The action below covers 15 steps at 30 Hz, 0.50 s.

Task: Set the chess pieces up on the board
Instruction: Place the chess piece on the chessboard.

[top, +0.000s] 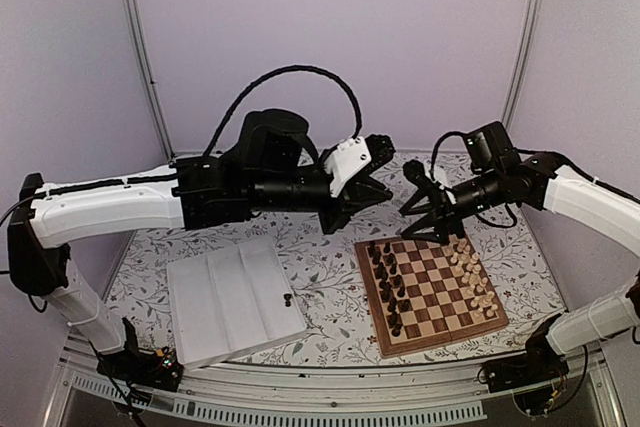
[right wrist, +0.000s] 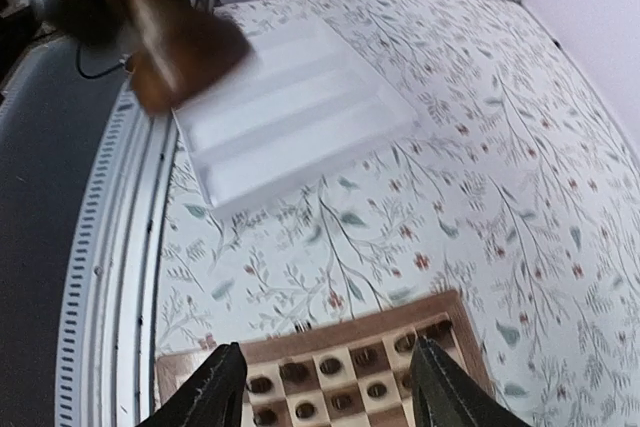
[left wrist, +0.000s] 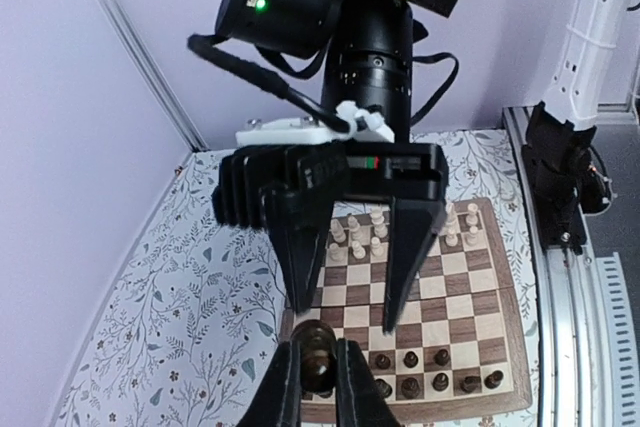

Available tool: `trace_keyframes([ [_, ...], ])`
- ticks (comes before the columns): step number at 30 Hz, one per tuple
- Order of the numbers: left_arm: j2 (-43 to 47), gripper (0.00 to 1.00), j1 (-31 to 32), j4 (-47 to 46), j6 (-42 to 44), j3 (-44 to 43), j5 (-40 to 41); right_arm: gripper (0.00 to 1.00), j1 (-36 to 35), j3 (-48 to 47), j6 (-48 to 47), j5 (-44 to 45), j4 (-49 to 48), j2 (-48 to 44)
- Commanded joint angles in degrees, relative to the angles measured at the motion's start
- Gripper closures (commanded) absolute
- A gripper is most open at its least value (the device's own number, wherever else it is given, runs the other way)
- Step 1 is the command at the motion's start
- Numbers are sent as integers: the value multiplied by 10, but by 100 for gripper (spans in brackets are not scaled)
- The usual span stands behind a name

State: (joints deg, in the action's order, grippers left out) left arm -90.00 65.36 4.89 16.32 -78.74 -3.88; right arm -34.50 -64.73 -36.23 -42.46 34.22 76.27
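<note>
Left fingers (left wrist: 284, 389) tight on a dark piece (left wrist: 318, 363), perhaps a pawn; right fingers (right wrist: 222, 393) apart.

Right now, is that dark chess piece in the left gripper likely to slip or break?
The dark chess piece looks like solid wood: probably stiff, unlikely to break. Its rounded body could twist within the narrow left gripper. Small, so likely light.

We see pale lilac walls (top: 330, 7) on three sides, joined at slim metal posts (top: 140, 47) toward 11 and 1 o'clock. The counter (top: 330, 332) carries a white cloth (top: 325, 247) printed with leafy sprigs and small red flowers. A ribbed aluminium rail (top: 300, 387) runs along its 6 o'clock edge. The light is soft and even.
</note>
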Motion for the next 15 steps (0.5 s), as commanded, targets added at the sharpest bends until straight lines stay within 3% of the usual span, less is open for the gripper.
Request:
trace_keyframes([
  [1,-52,93,4,176,-8,-73,-51,40,108,88,-38,49,6,-83],
  [7,-138,93,13,269,7,-162,-129,39,233,164,41,65,-72,-132],
  [8,-191,94,22,317,19,-208,-143,38,258,161,63,104,-83,-122],
  [15,-305,93,38,424,36,-341,-151,38,271,164,78,147,-101,-109],
])
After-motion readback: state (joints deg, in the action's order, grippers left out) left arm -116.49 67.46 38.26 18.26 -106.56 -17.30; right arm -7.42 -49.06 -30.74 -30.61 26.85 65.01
